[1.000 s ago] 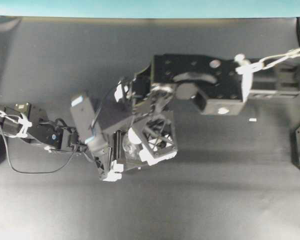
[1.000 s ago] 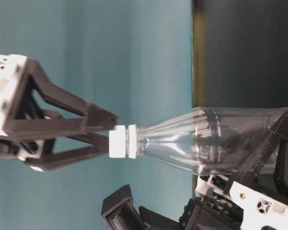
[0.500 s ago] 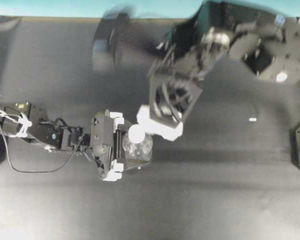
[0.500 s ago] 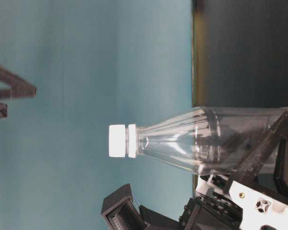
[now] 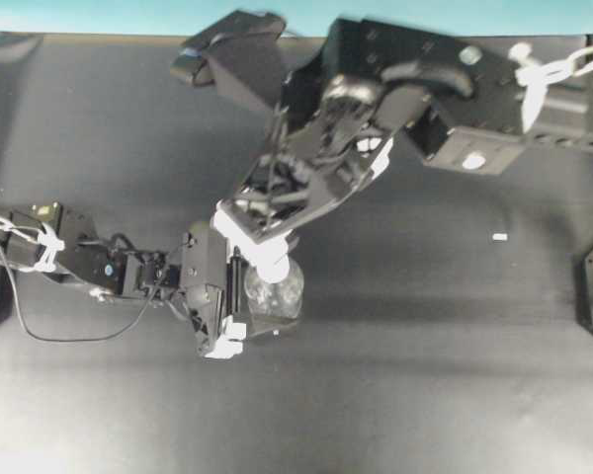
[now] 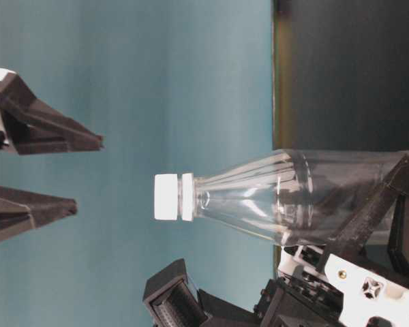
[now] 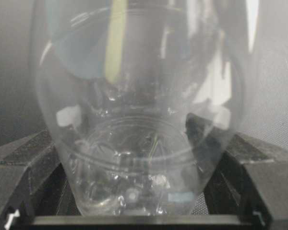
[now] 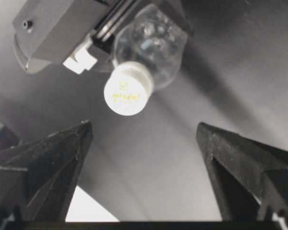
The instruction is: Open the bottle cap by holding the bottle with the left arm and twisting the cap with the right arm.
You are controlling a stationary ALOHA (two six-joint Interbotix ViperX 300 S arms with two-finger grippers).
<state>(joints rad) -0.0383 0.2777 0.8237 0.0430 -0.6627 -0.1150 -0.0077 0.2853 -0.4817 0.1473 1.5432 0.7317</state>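
The clear bottle (image 5: 277, 296) stands upright on the black table, and my left gripper (image 5: 233, 292) is shut on its lower body. In the left wrist view the bottle (image 7: 134, 110) fills the space between both black fingers (image 7: 24, 163). The white cap (image 6: 167, 197) sits on the neck. My right gripper (image 6: 82, 174) is open and hovers just above the cap, apart from it. In the right wrist view the cap (image 8: 128, 91) lies ahead of the spread fingers (image 8: 53, 153), slightly left of centre. In the overhead view the right gripper (image 5: 262, 237) partly covers the cap (image 5: 274, 269).
A tiny white scrap (image 5: 499, 237) lies on the table at the right. The right arm's boxy housing (image 5: 465, 94) hangs over the back of the table. A teal wall (image 5: 99, 15) runs along the far edge.
A second ago my right gripper was shut on the cap. It let go, swung up and away, and is now back above the cap, open and turned. Left gripper and bottle have stayed put.
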